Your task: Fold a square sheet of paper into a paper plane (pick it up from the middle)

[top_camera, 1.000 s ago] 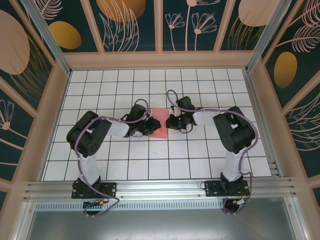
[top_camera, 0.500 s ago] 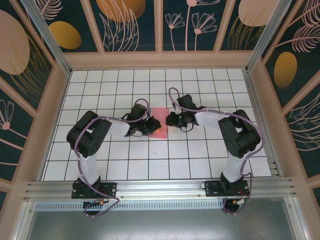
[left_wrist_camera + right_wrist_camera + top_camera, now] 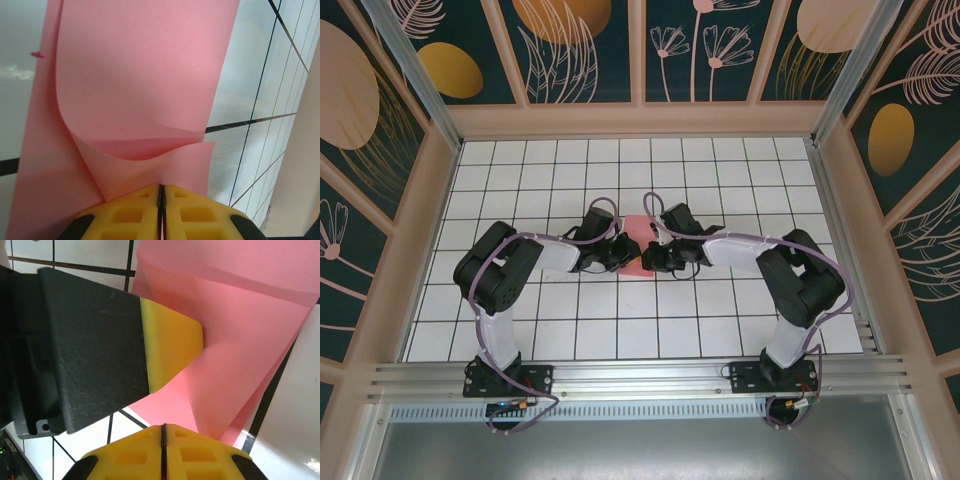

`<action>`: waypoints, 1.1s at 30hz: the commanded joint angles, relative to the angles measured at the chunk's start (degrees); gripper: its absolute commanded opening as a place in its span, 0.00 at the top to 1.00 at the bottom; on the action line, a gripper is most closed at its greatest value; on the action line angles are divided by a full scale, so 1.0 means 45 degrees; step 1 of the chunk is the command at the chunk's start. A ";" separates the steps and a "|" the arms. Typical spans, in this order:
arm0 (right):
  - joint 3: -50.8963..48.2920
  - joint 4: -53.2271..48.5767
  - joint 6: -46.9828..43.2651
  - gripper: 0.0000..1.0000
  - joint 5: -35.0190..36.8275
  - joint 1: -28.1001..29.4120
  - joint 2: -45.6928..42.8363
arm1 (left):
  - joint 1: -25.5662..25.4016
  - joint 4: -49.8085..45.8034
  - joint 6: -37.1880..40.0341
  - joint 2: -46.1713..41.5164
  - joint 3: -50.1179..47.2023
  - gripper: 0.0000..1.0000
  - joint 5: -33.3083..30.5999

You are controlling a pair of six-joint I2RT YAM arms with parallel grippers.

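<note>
Square sheet of paper (image 3: pixel 140 75), plain pink, w/ edge in L claw (image 3: pixel 161 187).

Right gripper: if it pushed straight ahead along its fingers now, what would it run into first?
The square sheet of paper: in the right wrist view its folded pink layers lie directly ahead of the right gripper. Whether the fingertips already touch it is unclear.

Pink sheet of paper (image 3: pixel 140 75), apparently part-folded, lies mid-table.
</note>
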 commanded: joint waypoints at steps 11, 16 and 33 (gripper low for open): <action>-0.0208 0.0108 0.0129 0.90 0.0184 -0.0001 0.0833 | 0.0041 -0.1125 -0.0079 0.0473 -0.0130 0.87 -0.0770; -0.0131 -0.0108 0.0023 0.90 0.0360 -0.0026 0.0822 | 0.0037 -0.1212 -0.0100 0.0478 -0.0149 0.87 -0.0828; -0.0049 -0.1589 -0.1206 0.90 0.0555 -0.0055 0.0785 | 0.0025 -0.1691 -0.0137 0.0569 -0.0057 0.88 -0.1133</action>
